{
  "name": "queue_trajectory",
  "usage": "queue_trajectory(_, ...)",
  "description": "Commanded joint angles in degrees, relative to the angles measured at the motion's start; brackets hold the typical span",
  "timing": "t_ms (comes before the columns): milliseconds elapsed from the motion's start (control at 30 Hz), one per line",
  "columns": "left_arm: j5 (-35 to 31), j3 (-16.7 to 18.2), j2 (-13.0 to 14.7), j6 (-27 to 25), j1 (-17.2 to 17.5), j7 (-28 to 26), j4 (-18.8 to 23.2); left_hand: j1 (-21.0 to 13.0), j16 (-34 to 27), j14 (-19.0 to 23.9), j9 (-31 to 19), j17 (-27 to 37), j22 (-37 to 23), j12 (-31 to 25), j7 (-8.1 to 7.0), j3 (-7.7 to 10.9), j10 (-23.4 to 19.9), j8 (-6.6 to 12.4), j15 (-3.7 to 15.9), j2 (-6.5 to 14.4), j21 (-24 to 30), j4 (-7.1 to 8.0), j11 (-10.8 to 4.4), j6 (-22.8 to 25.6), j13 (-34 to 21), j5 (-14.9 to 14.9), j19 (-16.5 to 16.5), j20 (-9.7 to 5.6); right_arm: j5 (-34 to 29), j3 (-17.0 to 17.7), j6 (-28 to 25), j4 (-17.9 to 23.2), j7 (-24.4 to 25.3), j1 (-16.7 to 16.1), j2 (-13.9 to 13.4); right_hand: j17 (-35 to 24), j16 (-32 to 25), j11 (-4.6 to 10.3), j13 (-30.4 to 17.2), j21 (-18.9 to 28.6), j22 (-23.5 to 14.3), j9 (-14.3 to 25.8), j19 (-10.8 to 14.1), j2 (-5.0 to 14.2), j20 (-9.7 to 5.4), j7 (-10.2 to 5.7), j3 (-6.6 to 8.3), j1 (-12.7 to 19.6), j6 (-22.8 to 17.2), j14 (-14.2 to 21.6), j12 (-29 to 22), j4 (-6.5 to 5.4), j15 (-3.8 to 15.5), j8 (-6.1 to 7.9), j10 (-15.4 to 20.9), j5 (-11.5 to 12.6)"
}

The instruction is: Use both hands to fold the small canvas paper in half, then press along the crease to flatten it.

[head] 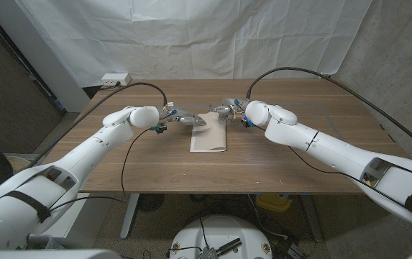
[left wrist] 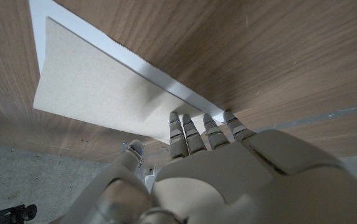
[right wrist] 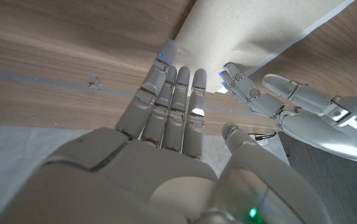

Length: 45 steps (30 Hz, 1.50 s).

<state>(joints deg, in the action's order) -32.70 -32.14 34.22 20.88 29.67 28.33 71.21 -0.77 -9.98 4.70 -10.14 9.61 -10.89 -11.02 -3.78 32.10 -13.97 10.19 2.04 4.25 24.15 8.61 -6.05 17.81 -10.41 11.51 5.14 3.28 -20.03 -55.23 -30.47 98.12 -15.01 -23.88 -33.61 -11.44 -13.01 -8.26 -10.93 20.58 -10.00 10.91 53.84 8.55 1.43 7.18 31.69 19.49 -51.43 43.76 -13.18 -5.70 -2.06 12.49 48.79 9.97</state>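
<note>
Both arms reach in; the left hand (head: 182,119) and right hand (head: 227,110) hover over the far edge of the folded paper (head: 209,136) on the table (head: 277,162).

text: none readable | labels: none | brands: none | numbers: none | canvas paper (head: 209,134) at the table's (head: 277,169) centre: blank, no print | white box (head: 116,79) at 10 o'clock: markings too small to read

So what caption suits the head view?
Both hands, left hand and right hand, meet at the canvas paper's far edge.
</note>
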Motion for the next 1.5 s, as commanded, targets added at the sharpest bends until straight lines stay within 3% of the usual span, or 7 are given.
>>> queue_trajectory(33,0.0,0.4,0.3,-0.2,0.5,-0.3,0.7,-0.3,-0.3,0.2,0.1,0.2,-0.2,-0.3,0.02,-0.31,0.0,0.31,2.90,0.3,-0.2,0.06,0.35,-0.2,0.0,0.3,0.0,-0.28,0.2,0.6,-3.7,4.7,-1.1,-1.9,-1.9,0.1,-0.5,0.06,-0.1,0.6,-0.2,0.2,1.5,-0.14,-0.09,0.10,0.12,-0.8,-1.3,1.6,-0.5,-0.28,0.12,0.53,1.5,0.2)
queue_trajectory(300,0.0,0.2,0.2,0.1,0.1,-0.3,0.2,-0.3,-0.3,0.2,0.1,0.2,-0.2,-0.3,0.09,-0.35,0.0,0.30,2.89,0.4,-0.2,0.07,0.38,-0.2,0.0,0.3,0.0,-0.29,1.6,1.0,-4.3,5.0,-0.7,-3.0,-1.8,0.2,-0.3,-0.01,-0.1,0.5,-0.2,0.1,1.6,-0.21,-0.08,0.26,0.11,-1.0,-1.5,1.7,-0.4,-0.41,0.04,0.49,1.6,0.2)
queue_trajectory(1100,0.2,0.3,0.2,0.5,0.0,-0.4,-0.2,-0.3,-0.3,0.2,0.1,0.2,-0.2,-0.3,0.11,-0.46,0.0,0.32,2.87,0.5,-0.4,0.11,0.48,-0.2,0.0,0.3,-0.1,-0.36,4.8,-1.5,-5.4,0.5,-3.1,-1.6,0.2,0.5,0.6,-0.17,-0.1,0.1,-0.2,0.1,1.3,-0.24,0.10,0.47,0.32,-1.5,-1.6,1.2,0.1,-0.56,-0.17,0.14,1.6,0.2)
queue_trajectory(1500,0.1,0.1,0.1,1.2,-0.4,-0.7,-1.1,-0.3,-0.3,0.3,0.1,0.2,-0.2,-0.3,0.08,-0.51,0.0,0.33,2.94,0.6,-0.5,0.13,0.39,-0.2,0.0,0.3,-0.1,-0.36,3.6,-1.7,-6.0,2.4,-1.7,-1.2,-0.9,0.5,0.8,-0.18,-0.1,-0.2,-0.2,0.1,1.1,-0.27,0.12,0.42,0.37,-1.8,-1.6,1.2,0.3,-0.64,-0.14,-0.01,1.6,0.2)
